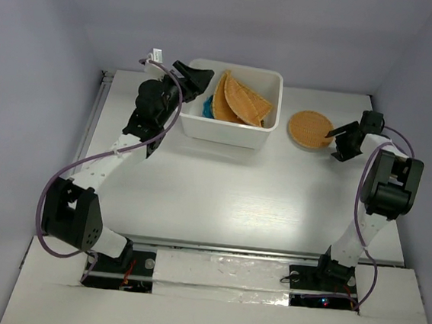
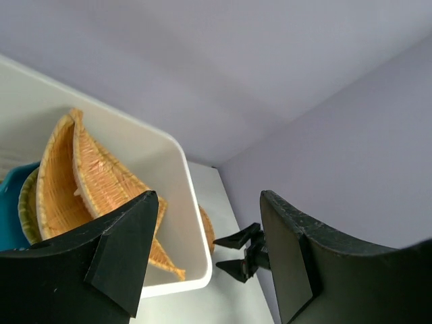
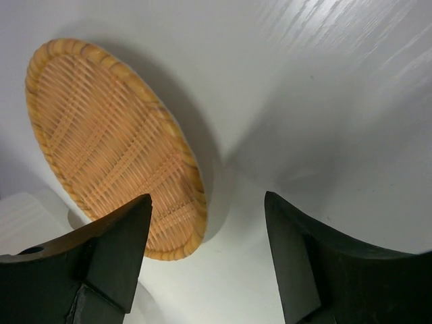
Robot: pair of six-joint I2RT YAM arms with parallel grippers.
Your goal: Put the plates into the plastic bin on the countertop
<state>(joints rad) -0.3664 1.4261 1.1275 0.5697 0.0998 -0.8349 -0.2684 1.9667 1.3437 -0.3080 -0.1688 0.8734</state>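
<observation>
The white plastic bin (image 1: 230, 135) stands at the back of the countertop (image 1: 236, 187). Several wicker plates (image 1: 241, 102) lean on edge inside it beside the teal plate (image 1: 208, 108). My left gripper (image 1: 203, 89) is open and empty over the bin's left end. In the left wrist view its fingers (image 2: 121, 256) frame the bin's corner (image 2: 192, 202), with most of the wicker plates (image 2: 88, 175) and the teal plate (image 2: 10, 202) off to the left. A round wicker plate (image 1: 309, 129) lies on the table right of the bin. My right gripper (image 1: 333, 141) is open at its right edge. In the right wrist view that gripper (image 3: 208, 197) straddles the plate's rim (image 3: 108, 142).
A metal rail (image 1: 94, 112) runs along the countertop's left edge. Grey walls close in the back and both sides. The right gripper also shows in the left wrist view (image 2: 239, 251), past the bin's corner.
</observation>
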